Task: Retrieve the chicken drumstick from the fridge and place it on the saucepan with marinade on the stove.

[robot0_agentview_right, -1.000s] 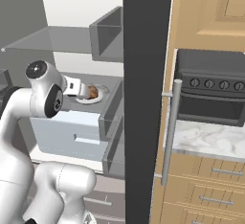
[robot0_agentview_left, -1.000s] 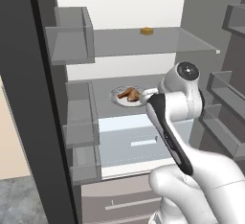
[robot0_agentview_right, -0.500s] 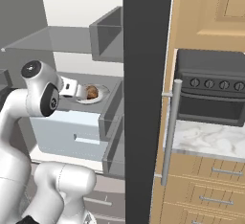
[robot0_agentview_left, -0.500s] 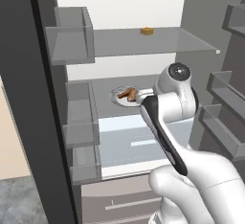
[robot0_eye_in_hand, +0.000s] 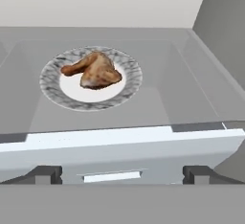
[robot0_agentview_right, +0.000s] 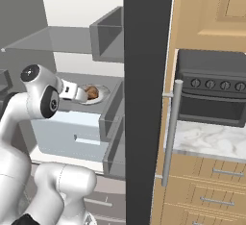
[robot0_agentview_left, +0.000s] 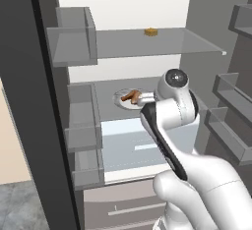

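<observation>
Left base view: fridge [robot0_agentview_left: 206,37] open; chicken drumstick [robot0_agentview_left: 131,97] on a white plate [robot0_agentview_left: 123,100] on the middle shelf, arm reaching toward it from 5 o'clock.

Right base view: my hand [robot0_agentview_right: 77,93] sits just beside the plate, short of the meat.

Hand view: drumstick at 11 o'clock, both fingertips [robot0_eye_in_hand: 45,173] spread wide, gripping nothing. I judge this the approach step; next I must advance over the plate, descend, then close.
</observation>
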